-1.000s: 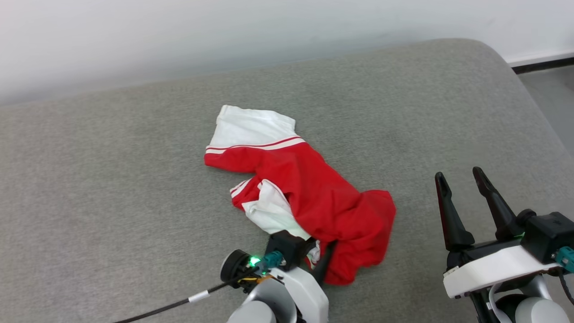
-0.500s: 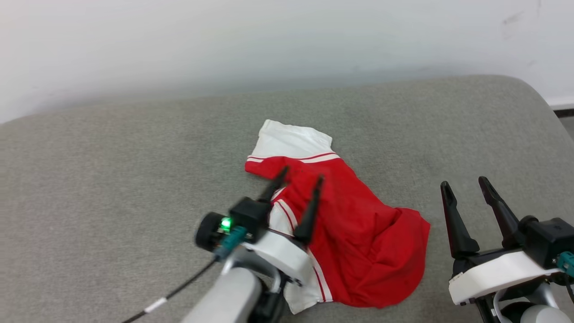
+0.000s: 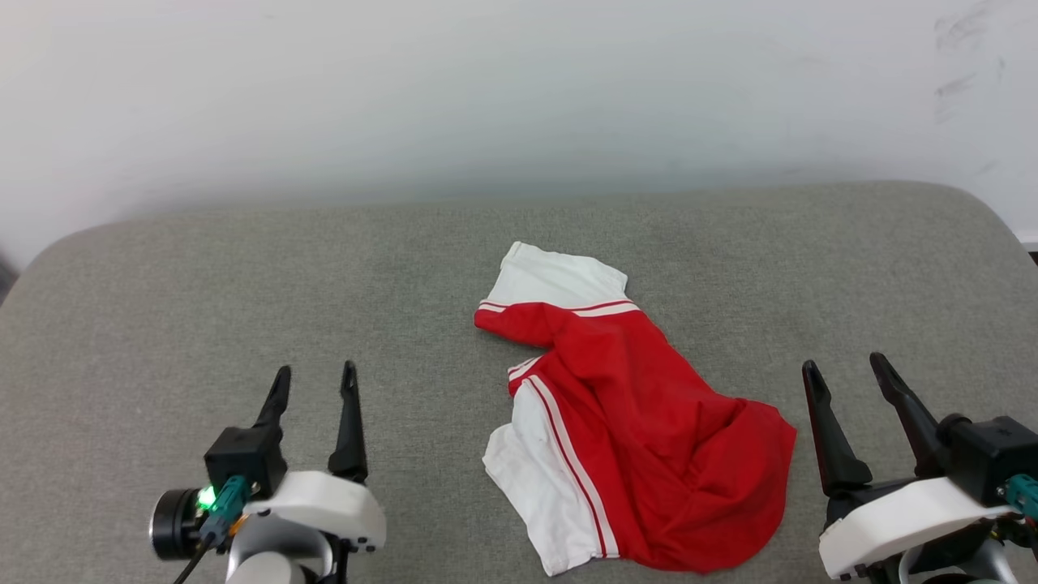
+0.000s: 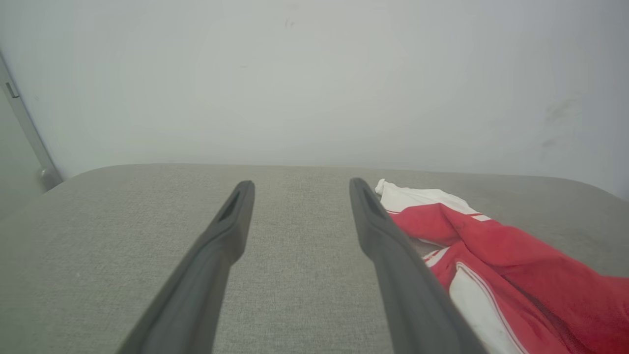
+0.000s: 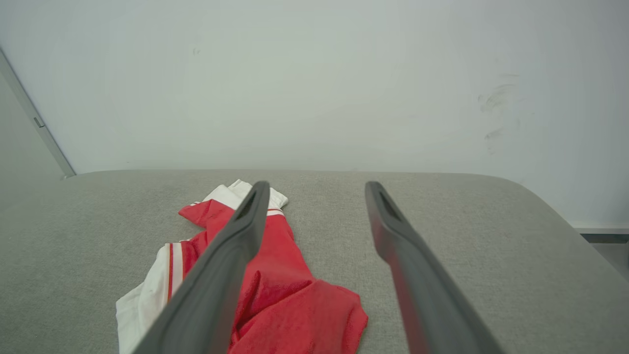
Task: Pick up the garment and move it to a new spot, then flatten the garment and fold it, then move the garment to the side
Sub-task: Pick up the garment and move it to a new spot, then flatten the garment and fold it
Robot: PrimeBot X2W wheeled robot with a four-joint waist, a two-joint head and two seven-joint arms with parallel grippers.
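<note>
Shirt [image 3: 641, 430] lies crumpled mid-cushion [image 3: 243, 276], between the left gripper [image 3: 315, 373] and right gripper [image 3: 845, 367], touching neither. Both stand spread wide and empty. Flattening appears next. Advise the 2 grippers take opposite hem corners and pull outward evenly.

The left gripper [image 3: 315, 367] is sitting at the lower left of the head view, its two dark fingers [image 3: 350, 422] pointing up and standing wide apart, nearly parallel. The white left wrist [image 3: 320, 503] is showing below them, and a green light [image 3: 207, 496] is glowing beside a black block [image 3: 243, 458] on its left side. The right gripper [image 3: 843, 362] is sitting at the lower right, its fingers also spreading wide and leaning slightly leftward as they rise from the white right wrist [image 3: 900, 519]. In each wrist view the gripper's own fingers are running up from the bottom edge, tips well apart.
</note>
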